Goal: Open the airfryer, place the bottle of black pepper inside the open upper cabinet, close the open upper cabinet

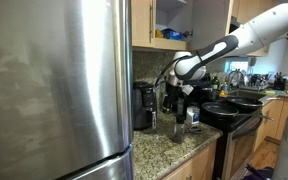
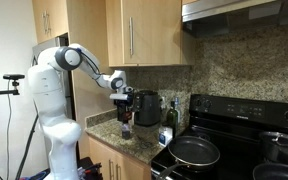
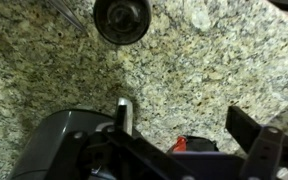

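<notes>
Gripper point(image 1: 174, 97) hangs fingers-down over the counter point(image 3: 204, 60), jaws spread wide, nothing between them. The wrist view shows both fingers apart over bare granite.

Airfryer point(image 1: 142, 105) sits at the back of the counter. The gripper is just in front of it, on the side away from the wall, and not touching. So from the tool the airfryer lies back toward the wall. The drawer looks pushed in, and the silver handle can be made out in the wrist view.

Judgement: opening the drawer is the step in hand. The drawer's travel should run out from the airfryer's front, away from the wall. The fingers point down now, so the coming move calls for closing on the handle before pulling.

Pepper bottle point(image 2: 125, 128) stands upright on the counter, out in front of the airfryer and almost under the gripper. It is close enough to be knocked. The round black cap point(image 3: 122, 20) at the top of the wrist view is probably this bottle from above; not sure.

Upper cabinet point(image 1: 176, 14) is above the airfryer, door open, white inside, something yellow on the shelf. Nothing placed yet, door not yet shut.
</notes>
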